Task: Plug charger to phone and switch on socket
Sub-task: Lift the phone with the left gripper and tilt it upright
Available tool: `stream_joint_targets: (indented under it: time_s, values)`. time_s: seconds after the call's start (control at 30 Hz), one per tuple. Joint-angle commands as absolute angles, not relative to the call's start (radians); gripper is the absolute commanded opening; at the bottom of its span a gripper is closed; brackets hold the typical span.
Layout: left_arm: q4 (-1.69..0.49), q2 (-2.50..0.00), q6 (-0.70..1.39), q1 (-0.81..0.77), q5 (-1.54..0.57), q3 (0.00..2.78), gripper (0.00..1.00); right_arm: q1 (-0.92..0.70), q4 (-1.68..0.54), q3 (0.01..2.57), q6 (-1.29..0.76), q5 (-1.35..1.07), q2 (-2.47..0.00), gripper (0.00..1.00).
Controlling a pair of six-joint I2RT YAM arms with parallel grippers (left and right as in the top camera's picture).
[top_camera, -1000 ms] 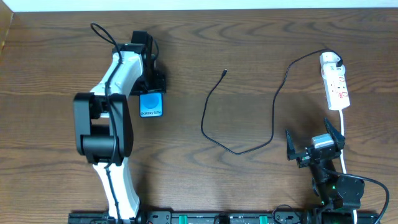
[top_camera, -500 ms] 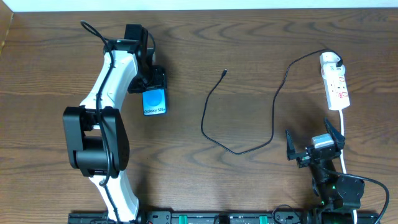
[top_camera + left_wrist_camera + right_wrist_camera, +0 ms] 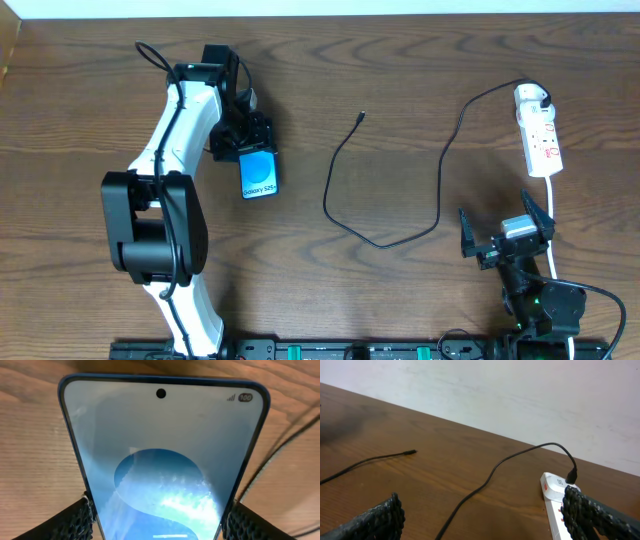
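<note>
1. Dark brown wooden table (image 3: 400, 80) carries everything; nearest the base, the right gripper (image 3: 498, 212) hovers empty, fingers spread wide.
2. Further out, the left gripper (image 3: 250, 140) pinches the blue-screened rectangular smartphone (image 3: 259, 175) by its long edges.
3. Beyond, the thin black charger cable (image 3: 380, 240) lies unconnected to it, well apart; plugging and switching the far narrow white power strip (image 3: 540, 140) remain.

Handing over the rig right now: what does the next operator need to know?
Left gripper: shut on the phone, screen up.
Right gripper: open, empty, in front of the socket.
Charger: its white plug sits in the socket; its black tip lies free, right of the phone.
Left to do: join tip to phone, flip the socket switch. Switch state unreadable.
</note>
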State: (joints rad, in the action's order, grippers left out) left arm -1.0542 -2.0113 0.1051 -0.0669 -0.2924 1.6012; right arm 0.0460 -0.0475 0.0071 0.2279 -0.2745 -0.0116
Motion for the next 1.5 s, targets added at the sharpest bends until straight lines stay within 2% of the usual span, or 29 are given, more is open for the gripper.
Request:
stream_joint_targets:
  time_s: [0.0, 0.73, 1.2, 1.23, 1.4, 1.47]
  values:
    - [-1.073, -1.988, 0.11, -0.062, -0.368, 1.61, 0.71, 0.036, -0.052, 0.006, 0.222, -0.271, -0.006, 0.99]
    - [-1.098, -1.988, 0.11, -0.062, -0.728, 1.61, 0.7, 0.036, -0.052, 0.006, 0.222, -0.271, -0.006, 0.99]
    - [-1.098, -1.988, 0.11, -0.062, -1.031, 1.61, 0.68, 0.036, -0.052, 0.006, 0.222, -0.271, -0.006, 0.99]
    - [-1.095, -1.988, 0.11, -0.062, -1.041, 1.61, 0.65, 0.036, -0.052, 0.006, 0.222, -0.271, -0.006, 0.99]
    - [-1.092, -1.988, 0.099, -0.062, -1.028, 1.61, 0.65, 0.036, -0.052, 0.006, 0.222, -0.271, -0.006, 0.99]
    - [-1.081, -1.988, 0.091, -0.062, -0.94, 1.61, 0.65, 0.036, -0.052, 0.006, 0.222, -0.271, -0.006, 0.99]
